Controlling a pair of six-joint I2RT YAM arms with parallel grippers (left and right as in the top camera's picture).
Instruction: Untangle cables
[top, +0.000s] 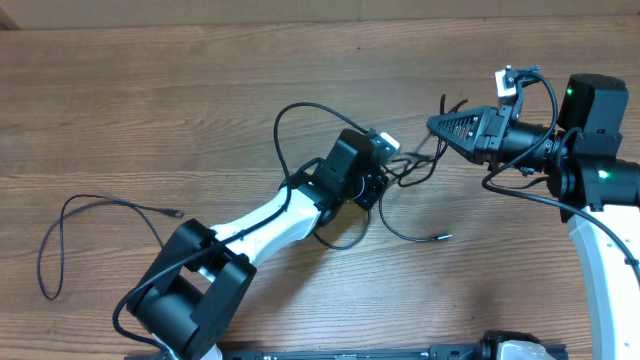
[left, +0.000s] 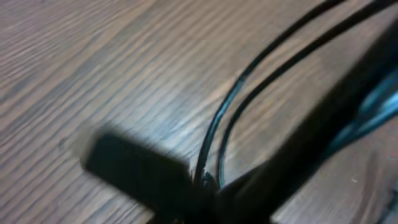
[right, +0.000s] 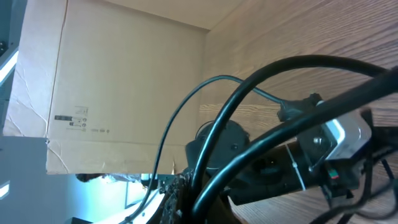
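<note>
Cables (top: 410, 168) hang in a knot above the middle of the surface (top: 200, 80). One more cord (top: 100, 203) lies alone, far to the left of the knot.

The left fingers (top: 385, 172) sit right at the knot's left edge, so this arm is the nearer one. They are closed. In the left wrist view two thin cords run into the spot where they meet (left: 205, 182), so I think they pinch those cords.

The right fingers (top: 445, 125) are closed too. They are just up and right of the knot, with their tip pointing at it. I cannot tell if they hold a cord.

The knot stretches mostly left to right, between the two arms. A loose end with a plug (top: 440, 238) lies below and right of the knot.

A cardboard box (right: 124, 93) has a small label (right: 74, 121), but the print is too tiny to read.
</note>
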